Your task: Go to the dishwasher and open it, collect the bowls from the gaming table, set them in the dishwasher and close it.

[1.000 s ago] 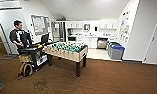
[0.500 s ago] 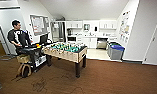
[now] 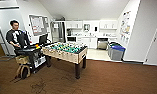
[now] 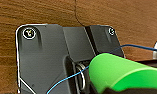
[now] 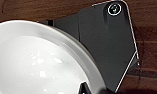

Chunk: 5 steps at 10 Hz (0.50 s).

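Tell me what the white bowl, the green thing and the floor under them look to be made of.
White bowl: glazed ceramic or glossy plastic, going by the bright glints on its smooth inside. Green thing: smooth matte plastic, probably, evenly coloured with a soft sheen. Floor: brown wood or laminate, apparently, with a fine streaked texture.

Break room with kitchenette
Brown wood-look flooring (image 3: 114,80) was laid beneath white walls (image 3: 141,32); white cabinets (image 3: 107,24) and grey bins (image 3: 117,52) were seen at the far end.
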Tool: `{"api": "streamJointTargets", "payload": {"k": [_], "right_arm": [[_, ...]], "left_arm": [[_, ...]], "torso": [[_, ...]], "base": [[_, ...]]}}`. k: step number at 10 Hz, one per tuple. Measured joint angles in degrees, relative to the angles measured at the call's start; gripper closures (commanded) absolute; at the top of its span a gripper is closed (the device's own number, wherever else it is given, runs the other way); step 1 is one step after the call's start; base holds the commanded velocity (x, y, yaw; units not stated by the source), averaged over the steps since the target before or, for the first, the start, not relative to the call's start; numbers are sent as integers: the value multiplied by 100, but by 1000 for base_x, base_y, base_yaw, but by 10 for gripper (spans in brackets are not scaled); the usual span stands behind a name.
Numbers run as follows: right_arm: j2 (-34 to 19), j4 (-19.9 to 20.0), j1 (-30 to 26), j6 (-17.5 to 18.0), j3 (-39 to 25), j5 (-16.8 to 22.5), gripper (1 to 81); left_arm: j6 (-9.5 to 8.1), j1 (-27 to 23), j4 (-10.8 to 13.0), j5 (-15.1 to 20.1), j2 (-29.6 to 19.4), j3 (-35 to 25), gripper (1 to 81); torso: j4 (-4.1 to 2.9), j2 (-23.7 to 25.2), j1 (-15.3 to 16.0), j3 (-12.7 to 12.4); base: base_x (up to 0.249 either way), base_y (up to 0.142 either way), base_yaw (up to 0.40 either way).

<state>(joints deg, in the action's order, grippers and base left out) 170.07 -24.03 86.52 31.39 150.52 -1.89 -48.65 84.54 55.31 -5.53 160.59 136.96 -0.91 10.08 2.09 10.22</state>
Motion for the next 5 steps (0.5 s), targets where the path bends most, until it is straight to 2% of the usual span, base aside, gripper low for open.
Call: {"api": "streamJointTargets", "payload": {"k": [5], "right_arm": [[0,0,-5,-6,0,0,811]], "left_arm": [[0,-10,0,-5,-4,0,811]], "torso": [[0,0,2,0]], "base": [[116,0,0]]}}
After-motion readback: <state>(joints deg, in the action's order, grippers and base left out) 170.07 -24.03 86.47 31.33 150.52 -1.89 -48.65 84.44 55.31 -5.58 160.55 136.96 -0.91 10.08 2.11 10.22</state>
